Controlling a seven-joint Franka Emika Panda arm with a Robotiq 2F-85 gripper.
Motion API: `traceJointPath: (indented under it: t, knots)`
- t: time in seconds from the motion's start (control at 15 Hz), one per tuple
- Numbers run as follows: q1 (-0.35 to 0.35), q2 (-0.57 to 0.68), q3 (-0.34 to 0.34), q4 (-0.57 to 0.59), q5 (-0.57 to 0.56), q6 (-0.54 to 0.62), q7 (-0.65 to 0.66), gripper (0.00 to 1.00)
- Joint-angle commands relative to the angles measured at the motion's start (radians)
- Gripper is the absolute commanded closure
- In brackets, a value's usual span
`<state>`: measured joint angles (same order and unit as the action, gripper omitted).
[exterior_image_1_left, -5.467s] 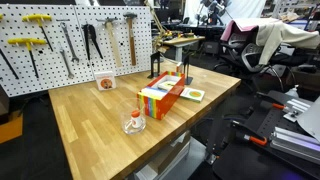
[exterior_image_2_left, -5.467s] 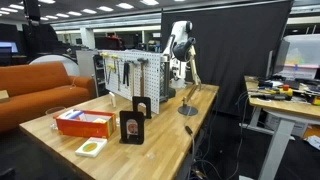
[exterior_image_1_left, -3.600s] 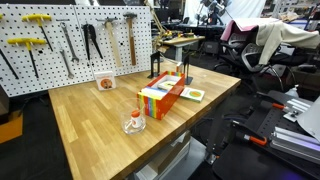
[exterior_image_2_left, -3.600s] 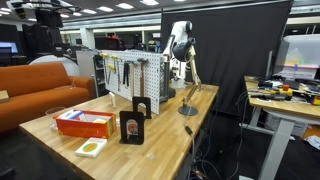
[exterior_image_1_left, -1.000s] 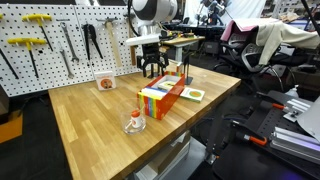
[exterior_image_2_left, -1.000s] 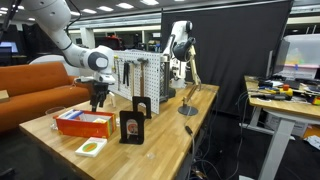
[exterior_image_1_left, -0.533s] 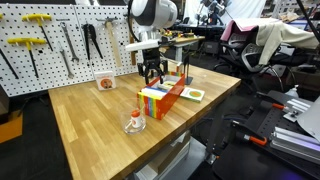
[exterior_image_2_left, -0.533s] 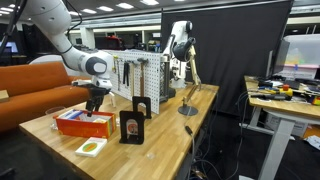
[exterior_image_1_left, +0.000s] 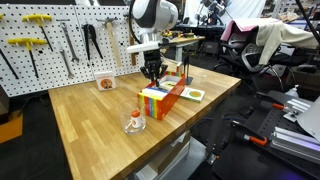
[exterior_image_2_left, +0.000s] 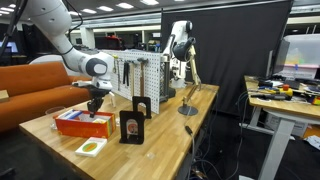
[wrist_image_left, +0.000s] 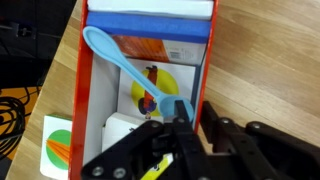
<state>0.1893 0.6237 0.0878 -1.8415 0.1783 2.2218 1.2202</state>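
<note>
The gripper (wrist_image_left: 190, 118) is pinched together on the bowl end of a blue spoon (wrist_image_left: 115, 55). The spoon lies slantwise inside an open orange box (wrist_image_left: 82, 100), its handle toward the far end. In both exterior views the gripper (exterior_image_1_left: 152, 72) hangs straight down into the box (exterior_image_1_left: 160, 98) on a wooden table (exterior_image_1_left: 90, 115). A small card (exterior_image_1_left: 193, 94) lies just beside the box, a glass (exterior_image_1_left: 134, 122) stands near it, and a pegboard (exterior_image_1_left: 60, 40) with tools stands behind.

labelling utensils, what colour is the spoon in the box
The spoon is light blue, clearest in the wrist view.
</note>
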Motion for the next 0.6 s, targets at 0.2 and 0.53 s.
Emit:
traceJointPath:
  t: [0.2, 0.53]
  knots:
    - [0.039, -0.008, -0.027, -0.017, 0.005, 0.034, 0.037, 0.99]
    - [0.042, -0.013, -0.033, -0.01, -0.001, 0.032, 0.04, 0.99]
